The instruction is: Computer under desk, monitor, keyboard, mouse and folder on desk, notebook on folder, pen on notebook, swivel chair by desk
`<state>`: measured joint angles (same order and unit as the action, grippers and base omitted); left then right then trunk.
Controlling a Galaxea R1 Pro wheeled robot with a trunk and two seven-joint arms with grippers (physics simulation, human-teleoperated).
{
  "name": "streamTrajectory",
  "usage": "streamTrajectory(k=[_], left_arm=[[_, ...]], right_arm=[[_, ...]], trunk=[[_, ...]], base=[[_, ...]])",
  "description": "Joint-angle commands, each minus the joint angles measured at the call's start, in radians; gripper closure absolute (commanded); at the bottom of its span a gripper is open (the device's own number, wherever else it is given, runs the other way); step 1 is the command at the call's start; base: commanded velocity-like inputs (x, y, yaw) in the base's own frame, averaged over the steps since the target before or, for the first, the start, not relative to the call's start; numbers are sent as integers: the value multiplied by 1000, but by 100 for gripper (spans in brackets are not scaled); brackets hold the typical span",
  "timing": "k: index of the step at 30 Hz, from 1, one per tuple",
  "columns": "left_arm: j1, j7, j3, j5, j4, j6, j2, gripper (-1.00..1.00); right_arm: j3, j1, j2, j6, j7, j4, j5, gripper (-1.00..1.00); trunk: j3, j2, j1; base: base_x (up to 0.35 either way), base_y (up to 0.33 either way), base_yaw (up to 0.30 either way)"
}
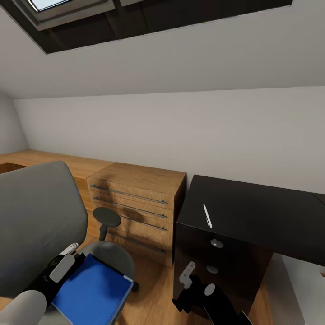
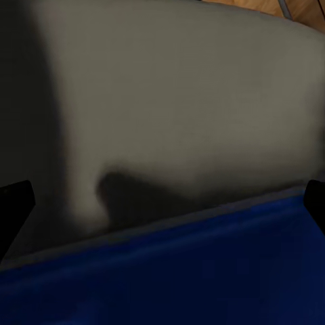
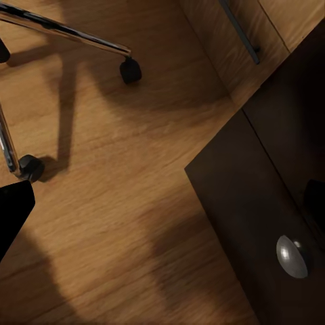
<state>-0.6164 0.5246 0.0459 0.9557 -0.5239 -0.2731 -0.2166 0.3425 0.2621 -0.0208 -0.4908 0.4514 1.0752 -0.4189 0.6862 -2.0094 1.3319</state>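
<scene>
One blue folder [image 1: 92,293] lay on the seat of the swivel chair [image 1: 38,216], its near corner reaching toward the seat's front edge, and the left gripper [image 1: 58,271] sat over the folder's back edge, close to the backrest. In the left wrist view its dark fingertips [image 2: 15,206] stood wide apart at either side with the folder [image 2: 183,271] and the grey chair seat [image 2: 176,101] between them, so the jaws were open and nothing was held yet. The step in hand appeared to be taking up the folder: the fingers would do best to straddle one edge squarely and close on the cover and pages together, lifting level so the thin thing did not droop or slide off the padded seat.

The right gripper [image 1: 188,275] hung low in front of the black desk [image 1: 271,216]; whether it was open I cannot tell, though it seemed to carry nothing.

Farther off, one white pen [image 1: 207,215] lay near the desk's left edge. Two round knobs [image 1: 216,243] showed on the desk's front, one wooden drawer unit [image 1: 135,198] with four bar handles stood beside it, and one round armrest pad [image 1: 106,217] was seen.
</scene>
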Motion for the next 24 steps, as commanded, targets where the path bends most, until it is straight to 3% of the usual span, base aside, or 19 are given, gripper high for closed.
streamTrajectory(k=[1,8,24], left_arm=[[0,7,5,6,-1,-3,-1,-100],[0,6,6,6,0,-3,0,-100],[0,6,8,5,-1,-3,0,-100]], right_arm=[[0,0,0,-3,7,2,-11,-100],[0,0,-1,-3,7,2,-11,-100],[-1,1,-1,-4,6,2,-10,-100]], trunk=[[1,-1,0],[1,-1,0],[1,-1,0]], base=[[-137,-110,0],[-123,-102,0],[-10,-8,0]])
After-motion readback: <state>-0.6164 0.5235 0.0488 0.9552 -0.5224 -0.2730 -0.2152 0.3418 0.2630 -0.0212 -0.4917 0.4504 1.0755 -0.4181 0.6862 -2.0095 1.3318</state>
